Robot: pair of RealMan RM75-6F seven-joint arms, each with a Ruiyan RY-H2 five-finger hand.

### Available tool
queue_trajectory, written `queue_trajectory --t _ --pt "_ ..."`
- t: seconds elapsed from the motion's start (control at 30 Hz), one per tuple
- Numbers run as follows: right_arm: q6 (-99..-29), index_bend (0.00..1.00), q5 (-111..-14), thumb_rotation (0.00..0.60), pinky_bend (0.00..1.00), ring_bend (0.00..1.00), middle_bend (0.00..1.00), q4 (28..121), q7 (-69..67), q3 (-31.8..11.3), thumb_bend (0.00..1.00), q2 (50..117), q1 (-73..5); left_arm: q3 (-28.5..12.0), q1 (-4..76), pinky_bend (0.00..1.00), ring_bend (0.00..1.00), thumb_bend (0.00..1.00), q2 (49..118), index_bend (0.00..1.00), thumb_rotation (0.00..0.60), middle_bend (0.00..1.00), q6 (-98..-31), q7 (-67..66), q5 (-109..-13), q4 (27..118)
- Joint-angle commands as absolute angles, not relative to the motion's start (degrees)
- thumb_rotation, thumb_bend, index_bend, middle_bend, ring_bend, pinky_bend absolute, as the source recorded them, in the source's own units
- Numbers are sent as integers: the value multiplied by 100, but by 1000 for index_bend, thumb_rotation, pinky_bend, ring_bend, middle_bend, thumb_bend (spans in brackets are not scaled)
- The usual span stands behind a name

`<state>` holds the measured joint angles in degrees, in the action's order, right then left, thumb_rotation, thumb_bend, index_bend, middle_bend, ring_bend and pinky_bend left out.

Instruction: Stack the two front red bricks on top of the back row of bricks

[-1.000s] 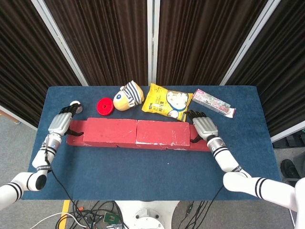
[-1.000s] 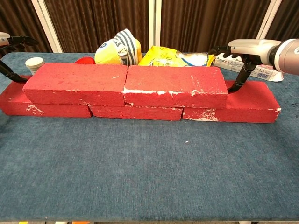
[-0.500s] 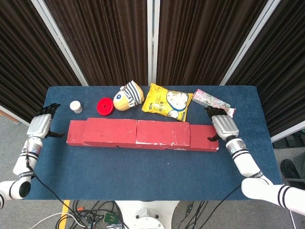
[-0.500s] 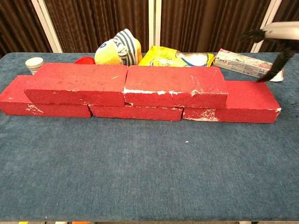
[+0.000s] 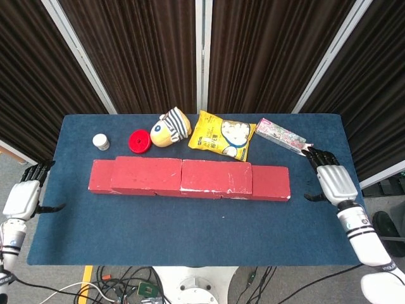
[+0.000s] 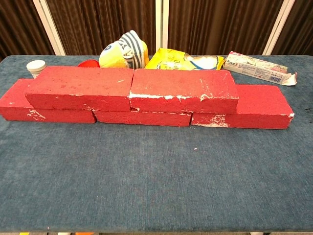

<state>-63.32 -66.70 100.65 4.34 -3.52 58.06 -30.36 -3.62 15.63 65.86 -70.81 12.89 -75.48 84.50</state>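
Blue-clothed table (image 5: 190, 228), dark curtains (image 5: 145, 50) behind

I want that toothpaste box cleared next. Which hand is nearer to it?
Right. The right hand hovers just in front of the toothpaste box, at the table's right edge. The left hand hangs off the far left edge, across the table.

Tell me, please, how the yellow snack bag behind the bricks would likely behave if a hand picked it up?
The yellow snack bag looks puffy and crinkled, so probably light and yielding. Its glossy film may be slippery, and it would likely sag, not stay stiff.
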Motion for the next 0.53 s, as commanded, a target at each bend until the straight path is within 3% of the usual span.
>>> queue_trajectory --t 0.03,0.33,0.53 --pt "-7471 0 -7742 600 0 0 0 9821 314 139 1 5947 -2182 -65 1036 0 0 51 6541 4 600 0 -7815 1105 -7945 8604" --pt "-9121 0 -8476 600 0 0 0 8842 64 604 0 6697 -772 318 314 0 0 52 6601 4 600 0 -8618 1044 -8329 8622" --pt "-9270 0 -8600 600 0 0 0 8561 -634 616 0 6757 -454 484 78 0 0 51 6493 4 600 0 -8748 1086 -8490 8659"
